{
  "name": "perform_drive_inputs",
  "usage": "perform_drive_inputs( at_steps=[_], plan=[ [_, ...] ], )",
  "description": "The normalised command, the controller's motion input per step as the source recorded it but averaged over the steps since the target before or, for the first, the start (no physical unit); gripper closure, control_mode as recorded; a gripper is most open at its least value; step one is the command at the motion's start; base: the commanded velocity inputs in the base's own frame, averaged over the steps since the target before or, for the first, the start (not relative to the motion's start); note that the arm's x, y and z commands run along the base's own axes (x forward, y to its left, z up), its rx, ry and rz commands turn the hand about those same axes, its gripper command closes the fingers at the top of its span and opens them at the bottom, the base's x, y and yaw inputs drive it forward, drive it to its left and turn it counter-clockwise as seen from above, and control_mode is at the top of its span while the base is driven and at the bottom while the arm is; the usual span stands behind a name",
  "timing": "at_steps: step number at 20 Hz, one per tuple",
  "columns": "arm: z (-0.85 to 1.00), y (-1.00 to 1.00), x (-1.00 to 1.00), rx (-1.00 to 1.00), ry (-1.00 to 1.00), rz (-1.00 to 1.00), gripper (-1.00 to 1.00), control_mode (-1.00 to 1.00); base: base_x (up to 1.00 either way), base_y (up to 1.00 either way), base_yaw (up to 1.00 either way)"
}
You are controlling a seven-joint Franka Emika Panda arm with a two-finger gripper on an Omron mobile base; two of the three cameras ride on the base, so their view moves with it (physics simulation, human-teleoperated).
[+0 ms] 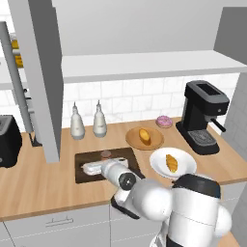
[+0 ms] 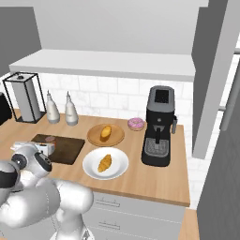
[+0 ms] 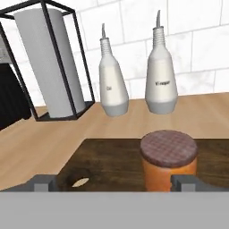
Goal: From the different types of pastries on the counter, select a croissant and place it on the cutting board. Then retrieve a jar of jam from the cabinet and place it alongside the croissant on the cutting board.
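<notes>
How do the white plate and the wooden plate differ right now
The white plate is glossy white, nearer the counter's front edge, and carries the elongated golden-brown croissant. The wooden plate is flat light wood, farther back toward the tiled wall, and carries a rounder yellow-orange bun. Both are round and hold one pastry each.

Pretty chunky white glossy robot arm [image 1: 159, 198], all rounded bulbous segments; dark grey disc caps at the joints, one black band up top; small dark grey square-ish fingertips [image 3: 44, 182] on the two-finger gripper [image 3: 112, 183].
</notes>
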Motion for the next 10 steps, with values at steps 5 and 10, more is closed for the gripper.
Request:
perform_drive_inputs(
  at_steps=[5, 10],
  plan=[
    [0.56, -0.7, -0.8, 0.0, 0.03, -0.02, -1.0, -1.0, 0.0, 0.0, 0.0],
    [0.38, -1.0, -1.0, 0.0, 0.32, -0.12, -1.0, -1.0, 0.0, 0.0, 0.0]
  ],
)
